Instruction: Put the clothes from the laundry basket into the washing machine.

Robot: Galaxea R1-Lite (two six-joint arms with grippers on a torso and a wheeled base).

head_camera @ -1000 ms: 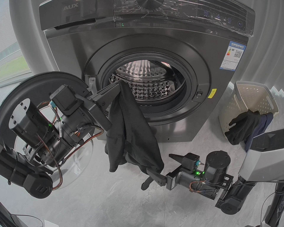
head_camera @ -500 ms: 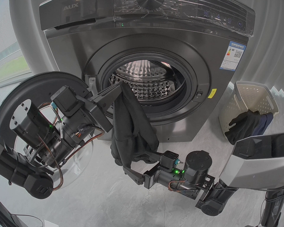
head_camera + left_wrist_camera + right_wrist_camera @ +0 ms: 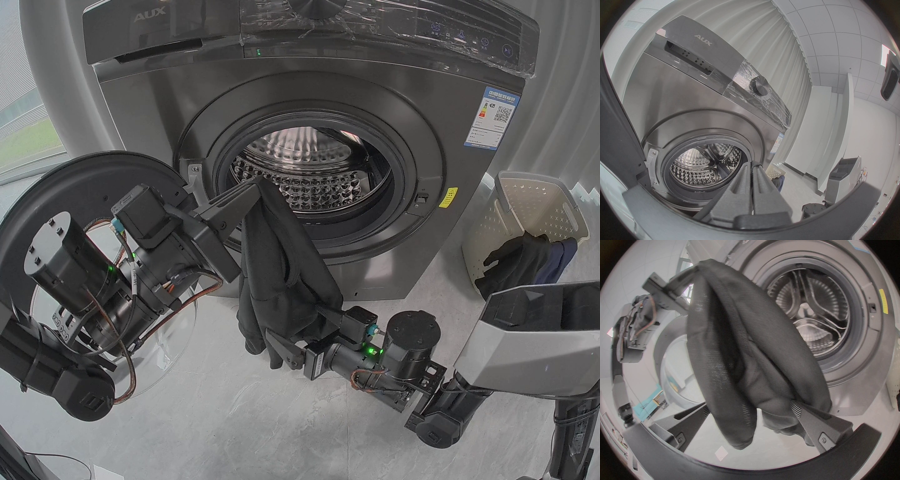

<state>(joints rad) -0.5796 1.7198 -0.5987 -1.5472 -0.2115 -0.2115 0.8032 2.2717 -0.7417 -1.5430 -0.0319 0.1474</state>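
Observation:
A black garment hangs in front of the washing machine's open drum. My left gripper is shut on its top edge, well above the lower rim of the opening; its closed fingers pinch the cloth. My right gripper is open below, one finger on each side of the bunched lower end of the garment. Its spread fingers touch the cloth. The laundry basket stands on the floor at the right, with dark clothes draped over its front rim.
The round machine door is swung open to the left, behind my left arm. A blue cloth lies next to the dark ones in the basket. Grey tiled floor spreads in front of the machine.
My right gripper has moved left, coming under the garment's lower end and bunching it upward. The left gripper has barely shifted.

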